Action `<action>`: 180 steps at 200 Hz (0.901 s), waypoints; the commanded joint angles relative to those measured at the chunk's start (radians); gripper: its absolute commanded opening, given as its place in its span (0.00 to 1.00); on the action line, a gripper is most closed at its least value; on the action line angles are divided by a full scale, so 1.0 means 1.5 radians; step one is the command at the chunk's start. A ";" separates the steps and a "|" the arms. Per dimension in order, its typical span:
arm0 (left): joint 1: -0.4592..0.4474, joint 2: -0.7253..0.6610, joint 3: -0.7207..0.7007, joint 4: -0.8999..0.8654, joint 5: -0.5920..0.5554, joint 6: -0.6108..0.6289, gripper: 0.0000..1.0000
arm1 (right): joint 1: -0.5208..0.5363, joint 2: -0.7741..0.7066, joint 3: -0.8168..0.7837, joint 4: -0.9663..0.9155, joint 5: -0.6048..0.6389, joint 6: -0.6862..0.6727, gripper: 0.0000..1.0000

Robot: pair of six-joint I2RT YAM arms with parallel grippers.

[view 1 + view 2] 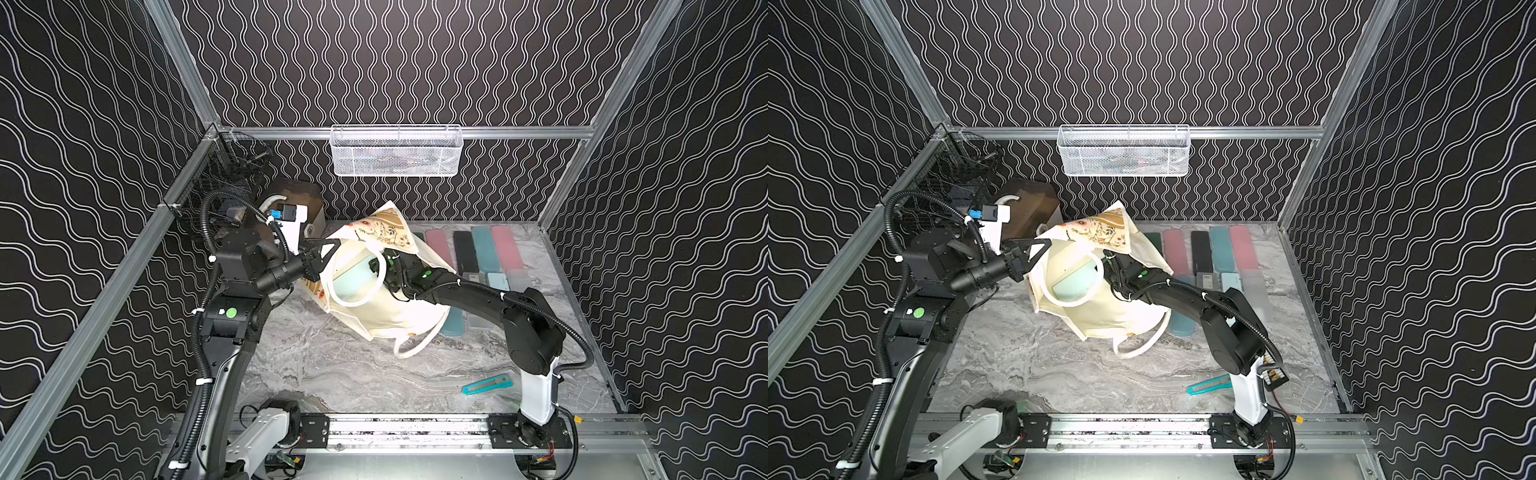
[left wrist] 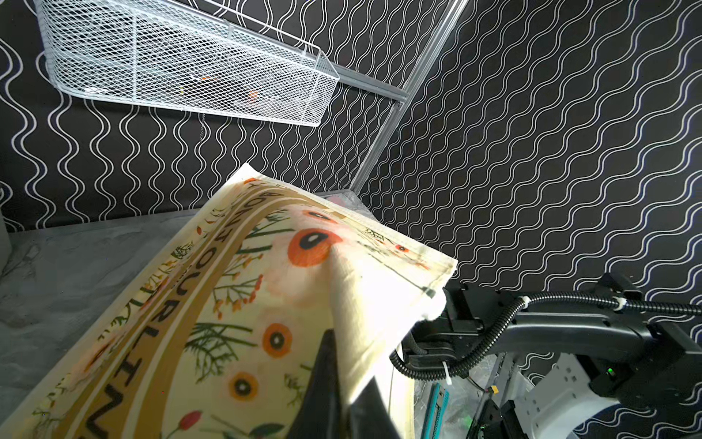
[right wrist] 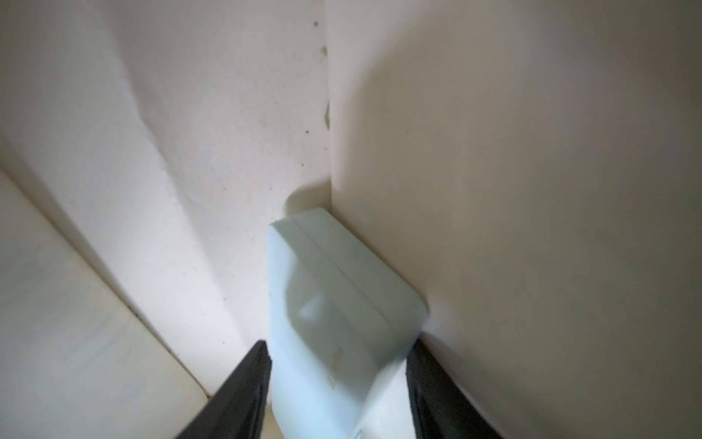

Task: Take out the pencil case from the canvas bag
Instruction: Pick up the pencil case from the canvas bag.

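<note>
The cream canvas bag (image 1: 374,316) (image 1: 1100,316) lies on the marble table with its mouth held up and open; its floral side (image 2: 228,304) faces up. My left gripper (image 1: 332,241) (image 1: 1046,242) (image 2: 349,357) is shut on the bag's upper rim, with cloth pinched between its fingers. A pale mint pencil case (image 1: 351,282) (image 1: 1073,284) (image 3: 334,304) rests inside, against a cloth corner. My right gripper (image 1: 376,268) (image 3: 338,344) reaches into the bag and stands open, one finger on each side of the pencil case's near end. There is a gap at one finger.
A row of pink, black and teal cases (image 1: 482,249) lies behind and right of the bag. A teal box cutter (image 1: 486,384) lies near the right arm's base. A brown-lidded white box (image 1: 299,203) stands back left. A white wire basket (image 1: 395,151) hangs on the back wall.
</note>
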 commanded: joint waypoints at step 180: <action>-0.003 -0.002 -0.003 0.085 0.030 -0.010 0.00 | -0.010 -0.091 -0.049 0.048 0.038 -0.066 0.34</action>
